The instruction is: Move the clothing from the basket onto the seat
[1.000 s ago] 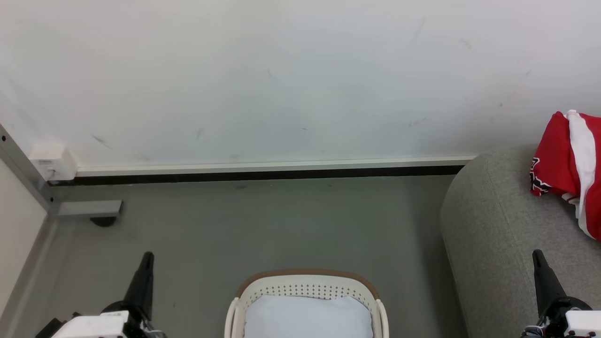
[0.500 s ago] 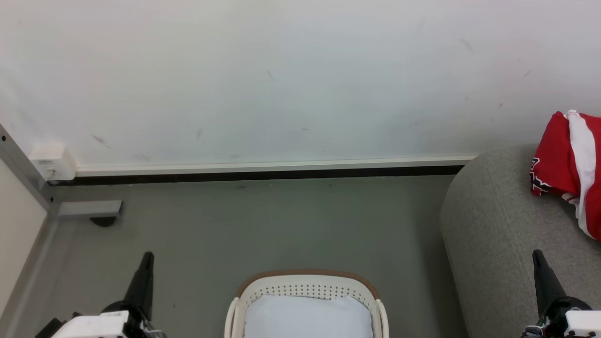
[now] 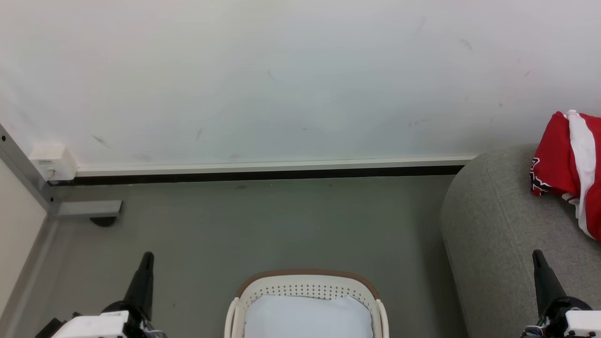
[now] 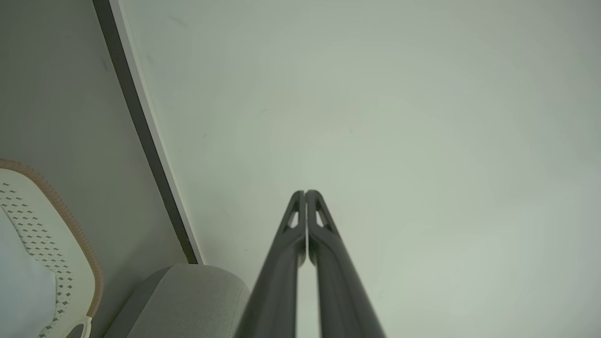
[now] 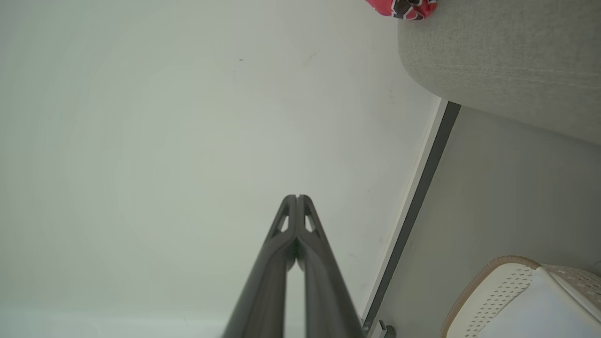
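Nearest, at the lower left of the head view, the left pincer (image 3: 147,257) is pointing up over the floor (image 3: 263,220), its two dark fingers pressing together and gripping nothing. At the lower right, the right pincer (image 3: 537,254) is pointing up in front of the seat (image 3: 493,225), its fingers likewise lying flat against each other with nothing between them. Between the two, at the bottom edge, the basket (image 3: 306,272) is standing on the floor, showing its brown rim band and rows of small holes. A pale bluish-white cloth (image 3: 307,317) is lying inside it, spreading across the part of the inside that is showing. To the right of the basket and close beside it, the grey seat is rising with a rounded edge and running out of the picture. Farther back on the seat, at the right edge, the clothing (image 3: 570,159) is lying bunched, red with a white stripe and black-and-white lettering, well apart from the basket and partly cropped. Behind everything, a white and black skirting (image 3: 272,170) is running along the foot of a pale wall (image 3: 281,70).
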Robot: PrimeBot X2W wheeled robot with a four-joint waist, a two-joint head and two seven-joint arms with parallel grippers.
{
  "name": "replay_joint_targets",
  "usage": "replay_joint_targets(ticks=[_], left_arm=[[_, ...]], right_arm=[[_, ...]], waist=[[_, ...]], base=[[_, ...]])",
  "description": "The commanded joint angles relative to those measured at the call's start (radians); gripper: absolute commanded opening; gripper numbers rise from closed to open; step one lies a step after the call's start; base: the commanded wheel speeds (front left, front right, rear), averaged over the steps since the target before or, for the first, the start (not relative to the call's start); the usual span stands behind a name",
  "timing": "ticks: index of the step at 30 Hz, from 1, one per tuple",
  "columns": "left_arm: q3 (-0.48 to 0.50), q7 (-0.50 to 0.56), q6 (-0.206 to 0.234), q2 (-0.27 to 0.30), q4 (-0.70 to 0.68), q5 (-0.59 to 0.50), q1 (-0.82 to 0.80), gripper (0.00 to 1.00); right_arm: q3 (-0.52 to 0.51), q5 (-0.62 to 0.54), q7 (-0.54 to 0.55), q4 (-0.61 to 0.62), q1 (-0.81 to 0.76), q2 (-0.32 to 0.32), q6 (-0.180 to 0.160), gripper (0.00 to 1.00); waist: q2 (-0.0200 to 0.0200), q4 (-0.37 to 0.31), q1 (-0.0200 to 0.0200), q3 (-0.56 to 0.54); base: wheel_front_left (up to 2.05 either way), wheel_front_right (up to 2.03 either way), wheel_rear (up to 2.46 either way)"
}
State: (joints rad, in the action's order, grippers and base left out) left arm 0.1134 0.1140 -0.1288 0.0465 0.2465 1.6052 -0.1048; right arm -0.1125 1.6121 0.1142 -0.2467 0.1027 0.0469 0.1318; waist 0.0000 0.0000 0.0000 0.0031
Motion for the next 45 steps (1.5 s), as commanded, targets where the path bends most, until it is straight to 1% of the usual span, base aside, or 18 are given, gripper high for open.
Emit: replay_joint_targets(ticks=[1, 45], left_arm=[[0.002, 0.003, -0.004, 0.007, -0.003, 0.014, -0.009, 0.00], [0.002, 0.003, -0.004, 0.007, -0.003, 0.014, -0.009, 0.00]], right_arm=[[-0.003, 0.002, 0.003, 0.004, 0.011, 0.007, -0.002, 0.00], [-0.003, 0.002, 0.003, 0.004, 0.012, 0.007, -0.002, 0.00]], waist=[[0.0000, 0.000, 0.0000, 0.000], [0.0000, 0.000, 0.0000, 0.000]], base=[[0.00, 0.00, 0.00], [0.00, 0.00, 0.00]])
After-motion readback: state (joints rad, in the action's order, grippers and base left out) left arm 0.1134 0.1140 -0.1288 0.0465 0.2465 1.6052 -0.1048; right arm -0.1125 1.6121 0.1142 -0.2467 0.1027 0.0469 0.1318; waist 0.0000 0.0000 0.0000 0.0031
